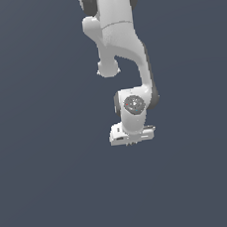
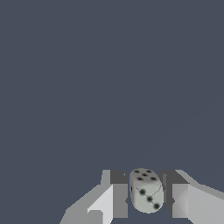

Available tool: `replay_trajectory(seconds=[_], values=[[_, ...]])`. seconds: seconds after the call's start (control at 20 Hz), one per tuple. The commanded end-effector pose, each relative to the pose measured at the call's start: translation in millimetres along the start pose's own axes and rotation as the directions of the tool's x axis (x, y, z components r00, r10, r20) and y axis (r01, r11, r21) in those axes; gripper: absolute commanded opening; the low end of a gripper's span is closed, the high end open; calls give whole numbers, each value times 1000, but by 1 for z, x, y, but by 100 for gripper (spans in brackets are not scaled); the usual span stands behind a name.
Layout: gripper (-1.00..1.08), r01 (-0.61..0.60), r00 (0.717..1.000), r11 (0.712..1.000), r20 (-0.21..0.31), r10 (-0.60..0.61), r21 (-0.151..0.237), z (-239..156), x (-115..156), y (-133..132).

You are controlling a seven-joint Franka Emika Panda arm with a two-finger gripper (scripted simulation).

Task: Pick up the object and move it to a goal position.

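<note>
The object is a small pale grey-white die point(image 2: 146, 191) with black pips. In the wrist view it sits between my two fingertips, a little tilted. My gripper point(image 2: 146, 199) has its jaws slightly open around the die, one finger point(image 2: 119, 197) on each side. In the exterior view the white arm hangs down from the top, and the gripper point(image 1: 132, 141) points downward near the middle. There the die is too small to tell apart from the finger tips.
A plain dark blue-grey surface point(image 1: 53, 182) fills both views. No other object, edge or marker shows.
</note>
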State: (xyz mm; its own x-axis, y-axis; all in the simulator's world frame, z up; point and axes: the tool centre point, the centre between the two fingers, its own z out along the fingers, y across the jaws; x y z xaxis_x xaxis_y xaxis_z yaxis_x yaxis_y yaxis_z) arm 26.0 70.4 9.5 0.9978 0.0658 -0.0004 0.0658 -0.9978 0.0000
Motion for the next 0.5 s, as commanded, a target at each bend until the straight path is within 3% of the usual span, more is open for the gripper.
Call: replay_trajectory(seconds=[0.0,0.45], values=[[-100,0,1000,1000,0,0,0,1,0,0],[-100,0,1000,1000,0,0,0,-1,0,-1]])
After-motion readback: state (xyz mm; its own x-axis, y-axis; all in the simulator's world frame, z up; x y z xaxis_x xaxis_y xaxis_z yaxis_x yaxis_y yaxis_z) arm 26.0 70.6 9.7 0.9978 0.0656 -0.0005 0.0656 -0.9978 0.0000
